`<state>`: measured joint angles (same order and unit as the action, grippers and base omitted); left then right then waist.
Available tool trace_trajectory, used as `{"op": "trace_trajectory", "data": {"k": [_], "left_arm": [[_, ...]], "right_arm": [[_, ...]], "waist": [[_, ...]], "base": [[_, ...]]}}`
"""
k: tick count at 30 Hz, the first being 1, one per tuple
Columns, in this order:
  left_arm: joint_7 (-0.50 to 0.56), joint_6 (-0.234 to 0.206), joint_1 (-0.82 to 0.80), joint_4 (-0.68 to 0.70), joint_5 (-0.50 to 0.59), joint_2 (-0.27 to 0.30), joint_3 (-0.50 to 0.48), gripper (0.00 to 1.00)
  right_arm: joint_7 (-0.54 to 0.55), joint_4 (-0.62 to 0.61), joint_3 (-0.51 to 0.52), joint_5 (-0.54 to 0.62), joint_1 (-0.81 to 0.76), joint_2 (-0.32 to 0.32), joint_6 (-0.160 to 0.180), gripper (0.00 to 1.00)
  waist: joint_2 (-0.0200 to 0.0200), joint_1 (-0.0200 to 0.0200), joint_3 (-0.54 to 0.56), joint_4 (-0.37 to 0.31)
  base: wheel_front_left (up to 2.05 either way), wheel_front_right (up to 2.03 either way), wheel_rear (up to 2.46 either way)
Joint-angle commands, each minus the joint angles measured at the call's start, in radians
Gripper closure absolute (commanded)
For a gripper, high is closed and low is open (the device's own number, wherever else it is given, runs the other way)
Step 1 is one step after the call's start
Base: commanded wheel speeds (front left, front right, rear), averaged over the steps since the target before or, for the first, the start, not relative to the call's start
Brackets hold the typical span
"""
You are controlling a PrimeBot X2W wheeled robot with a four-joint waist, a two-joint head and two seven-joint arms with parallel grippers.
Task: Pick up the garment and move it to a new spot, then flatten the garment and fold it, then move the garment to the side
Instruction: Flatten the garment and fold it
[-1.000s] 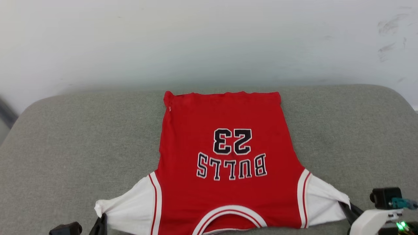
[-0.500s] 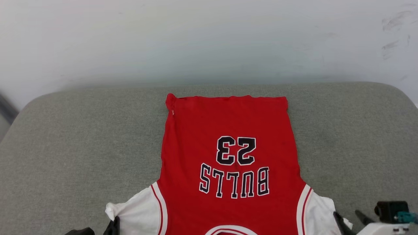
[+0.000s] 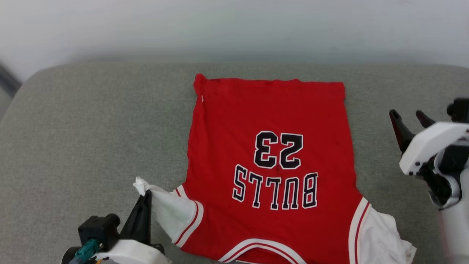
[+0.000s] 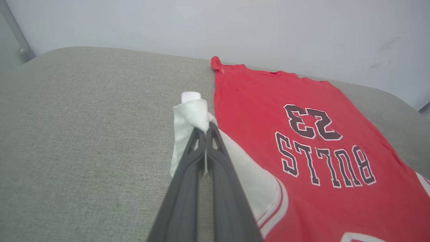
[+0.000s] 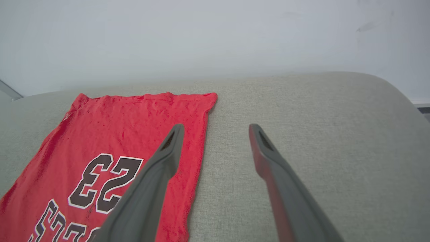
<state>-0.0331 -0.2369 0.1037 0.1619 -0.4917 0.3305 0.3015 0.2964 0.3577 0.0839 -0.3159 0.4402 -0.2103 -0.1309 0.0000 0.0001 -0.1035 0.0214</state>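
glossy white wrist shells, long tapering dark grey jaws with slotted tips, black boxy housing, teal plug beside the left wrist

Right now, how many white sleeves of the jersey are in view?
2. One sleeve at the lower left of the head view is pinched in the shut left pincer; the other sleeve lies crumpled at the lower right, apart from the open right pincer.
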Motion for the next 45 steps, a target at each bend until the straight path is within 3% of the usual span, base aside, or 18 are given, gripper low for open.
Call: {"op": "trace_trajectory", "data": {"k": [1,12,20,29,30,31,38,45], "left_arm": [[-0.007,0.006,-0.018,0.006,0.006,-0.005,0.002,1.0],[-0.045,0.082,-0.201,-0.016,0.021,-0.05,0.066,1.0],[-0.069,0.12,-0.289,-0.048,0.026,-0.077,0.099,1.0],[-0.104,0.132,-0.323,-0.077,0.025,-0.091,0.105,1.0],[-0.105,0.134,-0.324,-0.083,0.025,-0.092,0.107,1.0],[-0.108,0.135,-0.327,-0.088,0.024,-0.094,0.108,1.0],[-0.12,0.139,-0.325,-0.134,0.012,-0.102,0.114,1.0],[-0.119,0.124,-0.265,-0.186,-0.005,-0.088,0.107,1.0]], "right_arm": [[0.012,0.013,-0.005,-0.002,0.025,-0.006,0.0,0.0],[0.332,0.356,-0.086,-0.004,0.48,-0.05,0.0,0.0],[0.313,0.515,0.017,0.123,0.644,-0.111,0.0,0.0],[0.397,0.672,0.077,0.214,0.679,-0.09,0.0,0.01],[0.412,0.694,0.086,0.221,0.677,-0.088,0.001,0.75],[0.431,0.714,0.095,0.227,0.672,-0.086,0.001,1.0],[0.419,0.723,0.094,0.273,0.695,-0.107,0.001,1.0],[0.374,0.693,0.017,0.273,0.695,-0.134,0.001,1.0]], "waist": [[0.0,-0.0001,-0.05,0.035],[0.0,-0.0001,-0.268,0.155],[0.0,-0.0001,-0.373,0.239],[0.0,-0.0001,-0.474,0.255],[0.0,-0.0001,-0.476,0.255],[0.0,-0.0001,-0.476,0.255],[0.0,-0.0001,-0.409,0.251],[0.0,-0.0001,-0.228,0.221]], "base": [[0.0,0.0,0.0],[0.0,0.0,0.0],[0.0,0.0,0.0],[0.0,0.0,0.0],[0.0,0.0,0.0],[0.0,0.0,0.0],[0.0,0.0,0.0],[0.0,0.0,0.0]]}}
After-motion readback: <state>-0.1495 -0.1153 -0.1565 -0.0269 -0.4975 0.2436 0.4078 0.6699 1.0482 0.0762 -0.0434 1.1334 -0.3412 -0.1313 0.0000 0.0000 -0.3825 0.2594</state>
